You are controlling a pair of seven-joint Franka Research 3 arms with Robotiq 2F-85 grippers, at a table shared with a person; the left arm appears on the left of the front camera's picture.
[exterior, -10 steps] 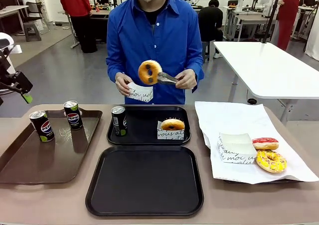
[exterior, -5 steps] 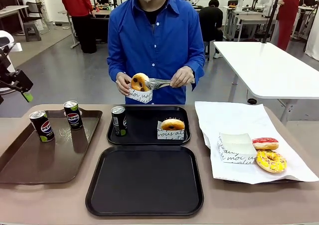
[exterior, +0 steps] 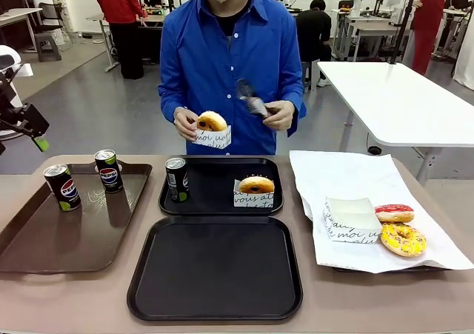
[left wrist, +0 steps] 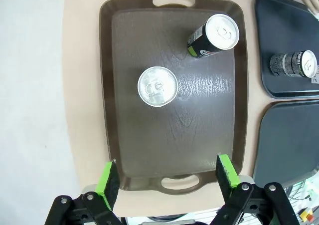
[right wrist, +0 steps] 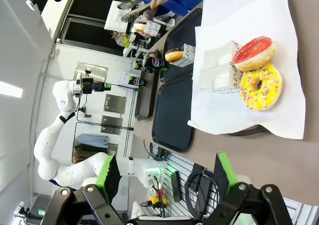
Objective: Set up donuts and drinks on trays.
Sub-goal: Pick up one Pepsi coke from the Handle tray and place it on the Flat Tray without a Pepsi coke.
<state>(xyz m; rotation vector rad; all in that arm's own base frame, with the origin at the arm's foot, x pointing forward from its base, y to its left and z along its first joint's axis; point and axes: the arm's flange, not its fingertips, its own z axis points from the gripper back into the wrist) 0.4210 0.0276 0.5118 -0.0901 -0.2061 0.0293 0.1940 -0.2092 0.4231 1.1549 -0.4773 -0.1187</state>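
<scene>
A person across the table holds a golden donut in a white paper box (exterior: 212, 128) in one hand and tongs (exterior: 252, 102) in the other. The far black tray (exterior: 215, 169) carries one Pepsi can (exterior: 176, 178) and a boxed donut (exterior: 256, 189); the near black tray (exterior: 215, 267) is bare. Two more cans (exterior: 61, 186) (exterior: 108, 169) stand on the brown tray (exterior: 67, 238). My left gripper (left wrist: 167, 175) hangs open high above that brown tray (left wrist: 174, 135), over its near end. My right gripper (right wrist: 166, 175) is open, off the table's right end.
White paper (exterior: 355, 178) at the right holds a red-iced donut (exterior: 394, 213), a yellow sprinkled donut (exterior: 402, 239) and an empty paper box (exterior: 350, 219). My left arm's gripper (exterior: 31, 130) sits over the brown tray. Other people and tables stand behind.
The person lowered the donut with the tongs into the paper box in their hand, then lifted the tongs away. Neither arm has moved.
</scene>
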